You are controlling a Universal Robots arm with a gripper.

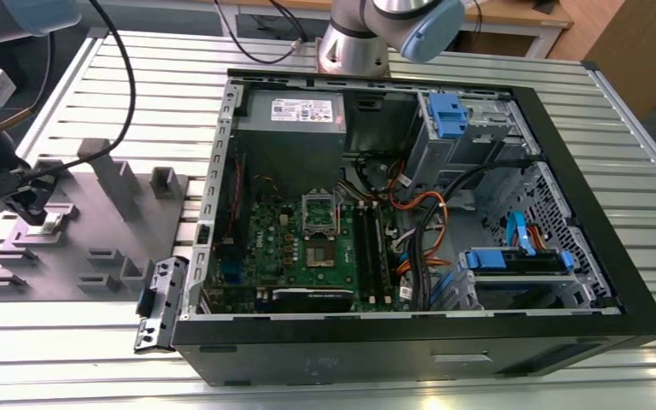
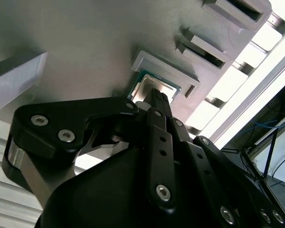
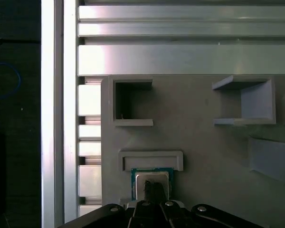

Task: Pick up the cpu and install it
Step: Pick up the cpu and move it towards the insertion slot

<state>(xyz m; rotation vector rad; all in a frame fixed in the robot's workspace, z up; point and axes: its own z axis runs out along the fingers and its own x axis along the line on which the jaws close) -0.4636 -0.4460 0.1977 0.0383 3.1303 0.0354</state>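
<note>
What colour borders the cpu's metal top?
Green, on the small square silver-topped cpu; first wrist view.

No text but "DELL" can be read anywhere. White label [image 1: 301,109] on grey box [image 1: 253,121] in the case: print there, too small to make out. Green circuit board [image 1: 269,243]: "DELL" readable, other markings unreadable.

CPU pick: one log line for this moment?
stage: pick | gripper: at cpu, tip over its top | cpu: in its pocket on grey fixture plate | install: not done
</note>
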